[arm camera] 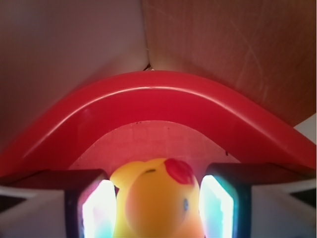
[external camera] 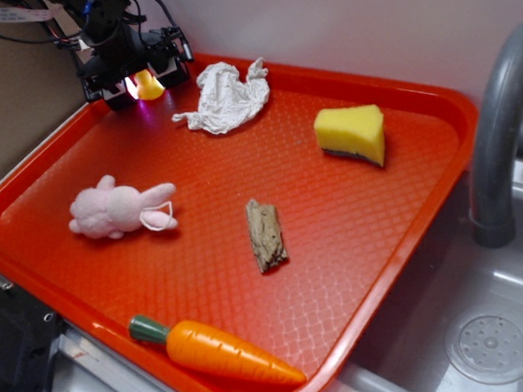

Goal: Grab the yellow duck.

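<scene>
The yellow duck [arm camera: 156,201] is small and glossy, with a red-orange beak. It sits between the two glowing pads of my gripper [arm camera: 157,208], and both pads press against its sides. In the exterior view the gripper [external camera: 142,85] is at the far left corner of the red tray [external camera: 381,268], with the duck [external camera: 149,84] showing as a yellow spot between the jaws. I cannot tell whether the duck rests on the tray floor or is lifted off it.
On the tray lie a crumpled white cloth [external camera: 225,97], a yellow wedge sponge [external camera: 352,133], a pink bunny [external camera: 121,209], a piece of wood [external camera: 267,235] and a toy carrot [external camera: 217,350]. The tray rim [arm camera: 163,96] and a wall are right ahead. A sink with a faucet [external camera: 503,133] is at the right.
</scene>
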Robot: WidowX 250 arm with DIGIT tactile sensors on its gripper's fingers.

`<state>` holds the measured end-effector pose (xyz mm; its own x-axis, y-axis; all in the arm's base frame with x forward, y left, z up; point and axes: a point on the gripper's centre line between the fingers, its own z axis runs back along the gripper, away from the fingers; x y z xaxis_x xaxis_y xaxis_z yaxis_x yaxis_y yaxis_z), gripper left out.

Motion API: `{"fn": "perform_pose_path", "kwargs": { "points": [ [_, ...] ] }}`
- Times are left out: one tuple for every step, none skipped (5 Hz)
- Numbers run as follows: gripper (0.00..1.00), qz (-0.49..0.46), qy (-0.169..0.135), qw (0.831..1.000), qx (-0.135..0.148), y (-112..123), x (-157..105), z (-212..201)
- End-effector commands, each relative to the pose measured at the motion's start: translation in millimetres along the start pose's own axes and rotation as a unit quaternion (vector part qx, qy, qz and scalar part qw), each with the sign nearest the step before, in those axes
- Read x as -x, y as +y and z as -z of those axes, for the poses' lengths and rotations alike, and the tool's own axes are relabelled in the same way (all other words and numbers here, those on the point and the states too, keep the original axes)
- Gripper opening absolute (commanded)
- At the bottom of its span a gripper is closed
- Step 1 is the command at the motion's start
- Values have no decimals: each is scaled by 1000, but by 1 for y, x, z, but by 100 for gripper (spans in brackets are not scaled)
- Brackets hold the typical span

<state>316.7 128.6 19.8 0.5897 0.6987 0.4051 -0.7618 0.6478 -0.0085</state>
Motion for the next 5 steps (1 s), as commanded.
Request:
{"fn": "perform_pose_path", "kwargs": {
  "points": [
    [0,158,35,986,-45,-18,-13,-100],
    [0,266,107,958,6,-23,12,-158],
    [0,348,139,926,34,-28,32,-182],
    [0,389,129,909,72,-42,41,-217],
    [0,395,125,902,117,-64,42,-240]
  ]
}}
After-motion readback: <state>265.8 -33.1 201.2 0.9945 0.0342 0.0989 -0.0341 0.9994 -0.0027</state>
